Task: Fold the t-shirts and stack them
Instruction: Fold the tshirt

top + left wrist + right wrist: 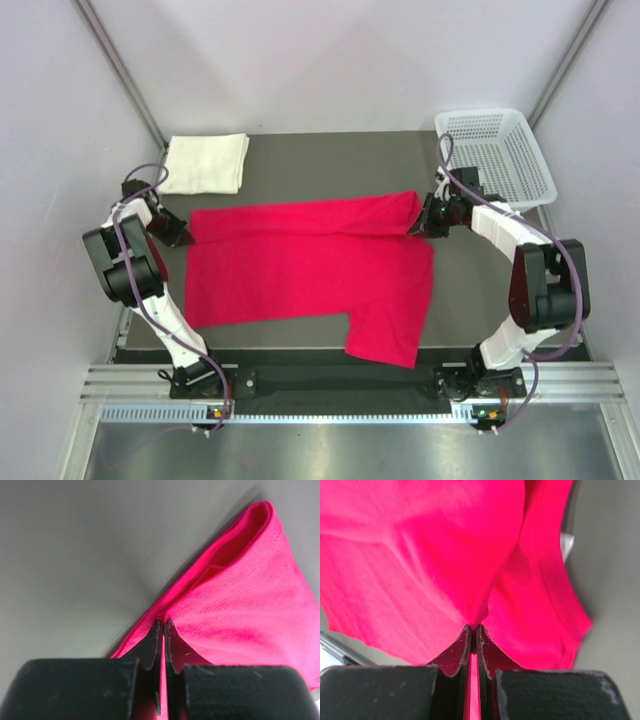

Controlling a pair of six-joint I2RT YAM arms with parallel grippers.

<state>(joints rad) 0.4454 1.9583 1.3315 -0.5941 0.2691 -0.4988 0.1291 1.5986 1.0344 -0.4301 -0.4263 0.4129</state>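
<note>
Both arms are on the red shirt (300,270) here. It lies spread across the middle of the table (330,150), its long side running left to right. One sleeve points down toward the near edge. Along the far side a strip of cloth is doubled over, running from one arm across to the other.

The left gripper (183,232) sits at the shirt's far left corner, low by the table. Its wrist view settles it: the jaws are pressed together with a thin edge of red cloth pinched between them. The fabric fans away from the tips in a folded ridge, grey tabletop on the left of it. So it's clenched on the red shirt.

Over on the other side, the right gripper (418,222) is at the far right corner, just by the upper sleeve. It's the same story up close, jaws squeezed tight on red cloth. The shirt billows out ahead of them and fills most of that view. A hemmed edge hangs to the right.

The white shirt (205,163) is folded into a neat rectangle at the table's far left corner. It sits apart from the red one, just beyond the left arm. A basket (500,150) stands at the far right corner, behind the right arm.
</note>
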